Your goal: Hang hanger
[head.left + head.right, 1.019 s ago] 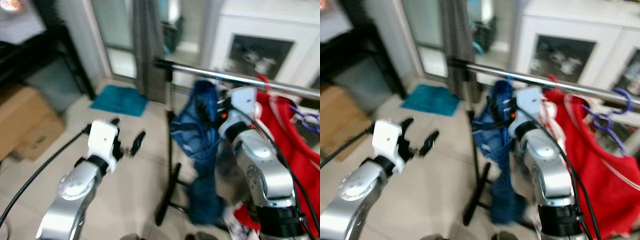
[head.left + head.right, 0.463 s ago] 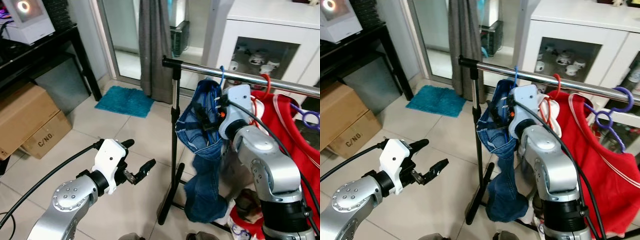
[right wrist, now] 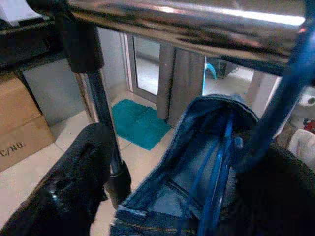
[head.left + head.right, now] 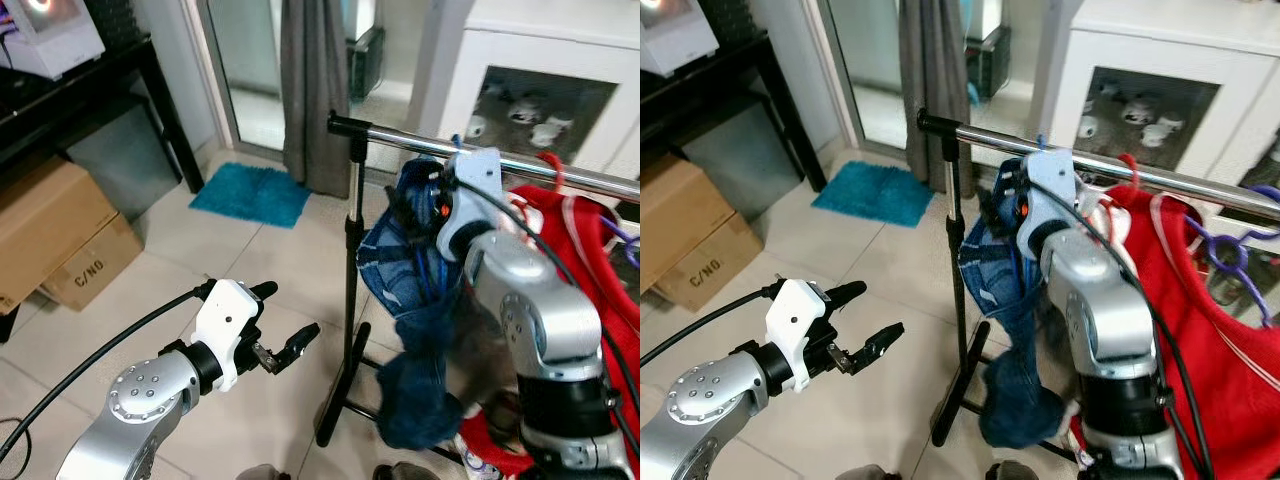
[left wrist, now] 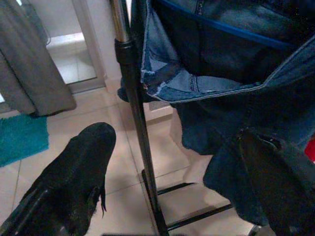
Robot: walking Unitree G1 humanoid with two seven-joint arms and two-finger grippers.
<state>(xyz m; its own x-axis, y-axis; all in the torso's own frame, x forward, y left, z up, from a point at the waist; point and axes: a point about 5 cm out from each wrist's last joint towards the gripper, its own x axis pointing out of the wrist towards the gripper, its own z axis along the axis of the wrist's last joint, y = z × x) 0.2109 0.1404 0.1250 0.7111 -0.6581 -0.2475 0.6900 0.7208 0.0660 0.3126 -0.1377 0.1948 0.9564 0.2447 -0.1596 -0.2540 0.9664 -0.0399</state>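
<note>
A thin blue plastic hanger hooks over the shiny chrome garment rail near its capped end, hanging upright with blue denim jeans draped from it.

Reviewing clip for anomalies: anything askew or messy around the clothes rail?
The jeans on the blue hanger hang bunched and lopsided, their legs hanging above the floor by the rail's base. Nothing looks spilled or broken.

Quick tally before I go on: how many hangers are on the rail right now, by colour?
Blue hanger, carrying the jeans: 1
Red hanger: 1
Purple hanger: 1
Total: 3 hangers that I can make out on the rail; its far end runs out of the picture.
</note>
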